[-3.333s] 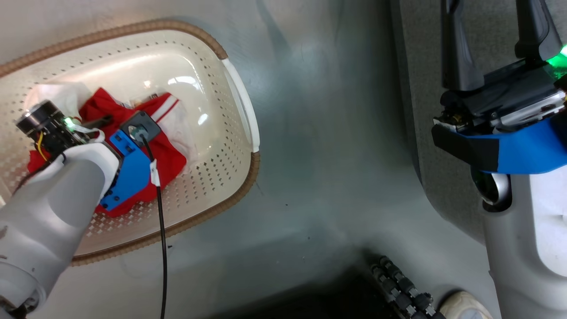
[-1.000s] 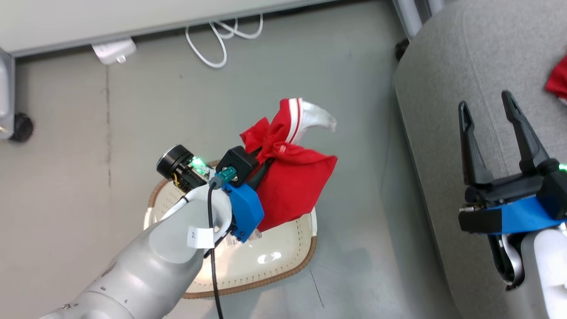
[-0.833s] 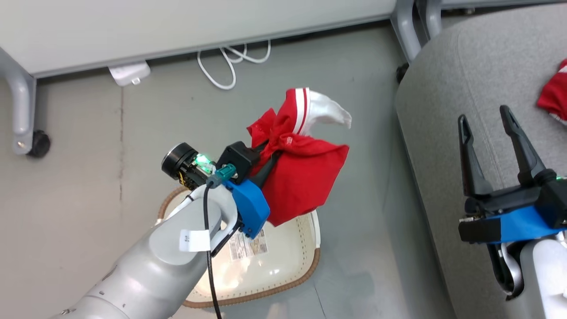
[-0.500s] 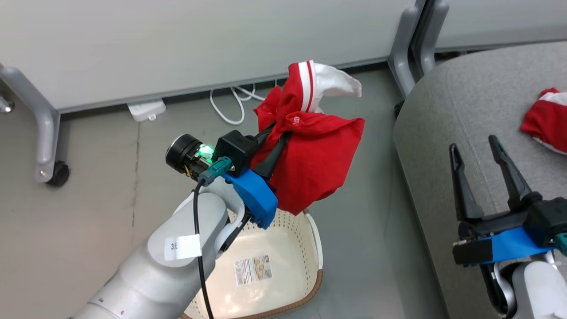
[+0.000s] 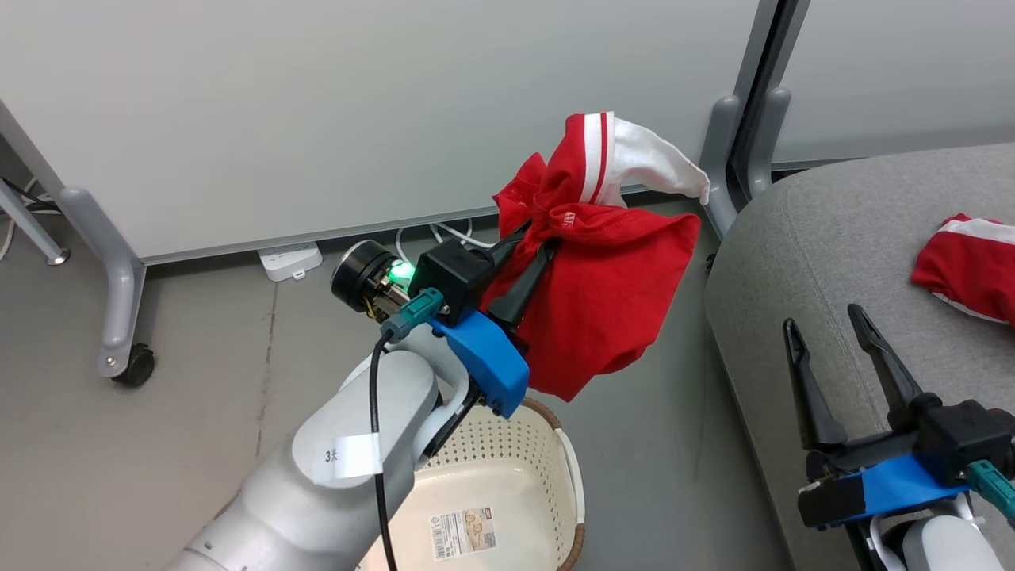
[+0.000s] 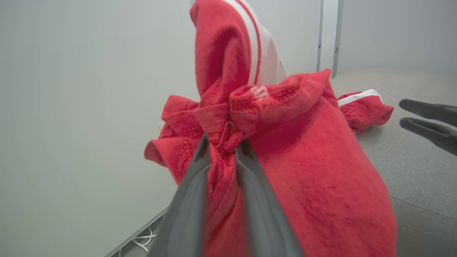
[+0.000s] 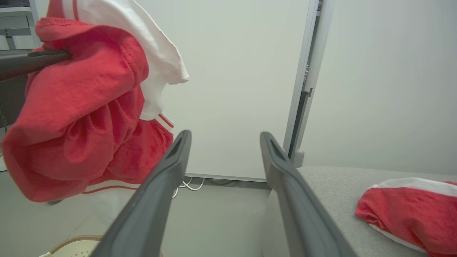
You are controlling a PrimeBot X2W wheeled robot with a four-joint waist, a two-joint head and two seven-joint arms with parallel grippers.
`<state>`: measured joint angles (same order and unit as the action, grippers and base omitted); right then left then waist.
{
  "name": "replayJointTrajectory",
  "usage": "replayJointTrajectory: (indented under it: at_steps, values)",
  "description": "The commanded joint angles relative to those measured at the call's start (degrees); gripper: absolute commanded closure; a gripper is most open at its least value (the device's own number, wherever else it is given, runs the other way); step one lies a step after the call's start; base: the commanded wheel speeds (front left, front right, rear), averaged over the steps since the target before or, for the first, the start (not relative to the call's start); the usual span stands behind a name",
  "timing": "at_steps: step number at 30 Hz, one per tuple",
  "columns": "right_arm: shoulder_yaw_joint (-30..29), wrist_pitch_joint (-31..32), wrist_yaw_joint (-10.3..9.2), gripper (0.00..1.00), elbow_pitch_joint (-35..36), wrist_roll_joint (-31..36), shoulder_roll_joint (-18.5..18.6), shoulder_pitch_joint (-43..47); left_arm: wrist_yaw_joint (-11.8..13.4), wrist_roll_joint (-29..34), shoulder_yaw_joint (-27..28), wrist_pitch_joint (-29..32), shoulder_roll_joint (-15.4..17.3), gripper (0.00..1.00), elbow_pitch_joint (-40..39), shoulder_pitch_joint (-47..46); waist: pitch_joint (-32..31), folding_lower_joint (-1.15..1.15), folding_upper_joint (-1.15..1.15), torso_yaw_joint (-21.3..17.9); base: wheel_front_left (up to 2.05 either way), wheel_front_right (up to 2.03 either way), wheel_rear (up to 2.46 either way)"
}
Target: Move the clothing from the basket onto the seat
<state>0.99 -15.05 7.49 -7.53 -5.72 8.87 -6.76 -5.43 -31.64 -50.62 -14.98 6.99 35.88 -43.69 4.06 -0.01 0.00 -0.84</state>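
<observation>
My left gripper (image 5: 533,247) (image 6: 223,142) is shut on a bunched red garment with white stripes (image 5: 603,277) (image 6: 285,157) (image 7: 82,117), holding it in the air above the floor, left of the seat. Under my left arm stands the cream perforated basket (image 5: 507,507) (image 7: 71,246); only a label sticker lies inside it. The grey seat (image 5: 833,262) (image 6: 414,171) (image 7: 321,182) carries the second red garment (image 5: 963,266) (image 6: 364,109) (image 7: 407,207). My right gripper (image 5: 823,322) (image 7: 225,137) stands open over the seat's near edge with nothing between its fingers.
A pale partition wall (image 5: 317,103) runs behind, on grey legs, one of them with a caster (image 5: 131,366). A white power strip (image 5: 289,260) and cables (image 5: 444,234) lie on the grey floor at its foot. A metal post (image 5: 741,143) stands beside the seat.
My left gripper has lifted the red garment out of the basket and carried it up and right toward the seat. The camera has tilted up, so the basket sank in view.
</observation>
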Motion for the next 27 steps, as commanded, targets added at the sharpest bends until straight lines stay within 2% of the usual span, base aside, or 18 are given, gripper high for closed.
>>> replayJointTrajectory:
  at_steps: [1, 7, 13, 27]
  values:
    - [0.1, -0.2, 0.01, 0.0, -0.1, -0.2, -0.1, 0.8, -0.2, 0.2, 0.3, -0.3, 0.0, 1.0, 0.1, -0.4, -0.3, 0.01, 0.0, 0.1, 0.0, 0.0, 0.0]
    - [1.3, -0.2, 0.01, 0.0, -0.2, -0.5, -0.1, 1.4, -0.5, 0.3, 0.4, -0.3, -0.3, 1.0, 0.5, -0.7, -0.8, 0.01, 0.0, 0.3, 0.0, 0.0, 0.0]
    - [5.3, -0.2, 0.01, 0.0, -0.1, -1.6, 0.6, 1.1, -0.8, 0.6, 0.8, -0.3, -0.4, 1.0, 0.8, -0.5, -0.3, 0.01, 0.0, 0.5, 0.0, 0.0, 0.0]
    - [20.0, -0.2, 0.01, 0.0, -1.6, -5.3, 1.0, -2.5, -1.2, 1.5, 1.5, -0.3, -0.7, 1.0, 1.1, -1.1, 1.0, 0.01, 0.0, 1.1, 0.0, 0.0, 0.0]
